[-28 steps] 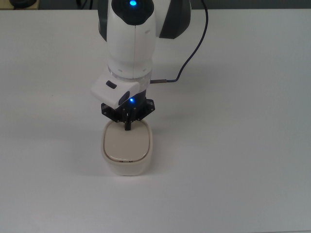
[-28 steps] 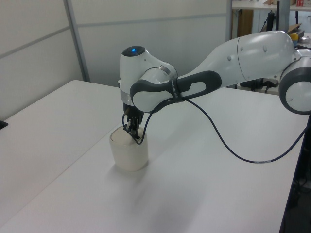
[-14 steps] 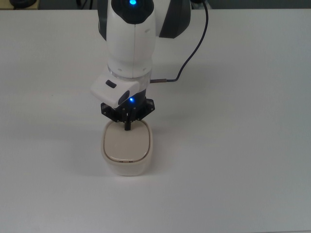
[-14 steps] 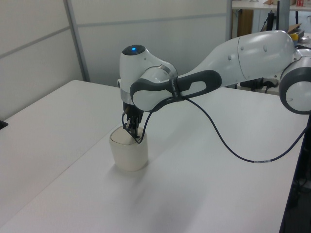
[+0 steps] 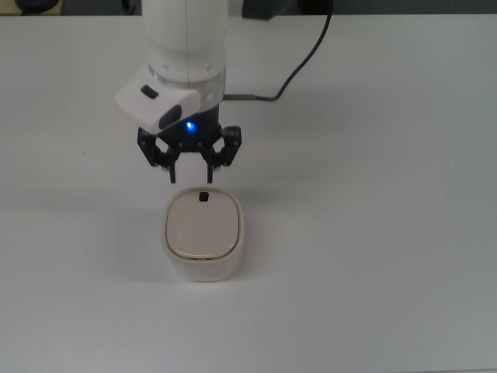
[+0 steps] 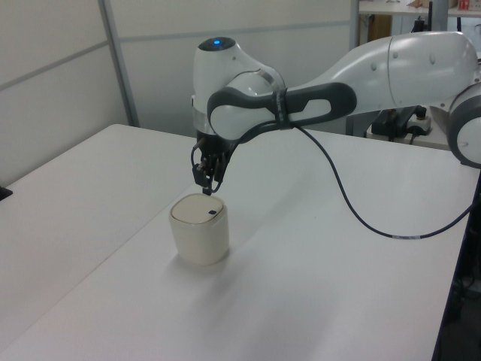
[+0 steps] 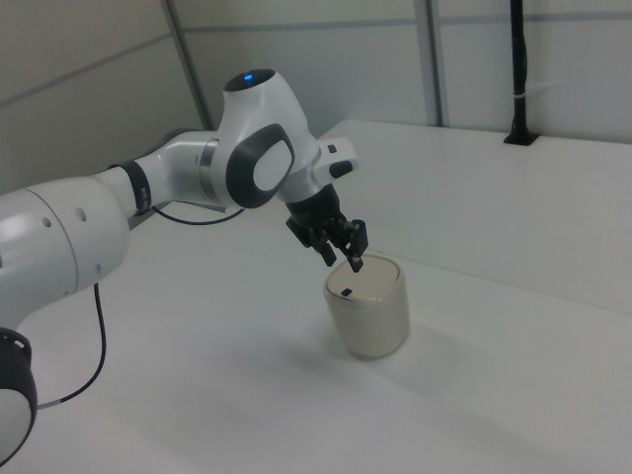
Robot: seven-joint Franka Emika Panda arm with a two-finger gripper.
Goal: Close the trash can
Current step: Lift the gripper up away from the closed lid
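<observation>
The arm reaches over the white desk (image 5: pixel 373 233) with its wrist pointing down, the gripper (image 5: pixel 189 172) hanging with fingers (image 5: pixel 172 170) spread and holding nothing. Just below them, apart from the tips, stands the trash can (image 5: pixel 203 237), its beige lid (image 5: pixel 202 225) lying flat on top.

Arm (image 5: pixel 186 47) cut off by the top view's upper edge; cable (image 6: pixel 421 233) running off the left view's right.

We see a bare white table (image 5: pixel 373 256), grey wall panels (image 6: pixel 68 83), a black post (image 7: pixel 518 69).
</observation>
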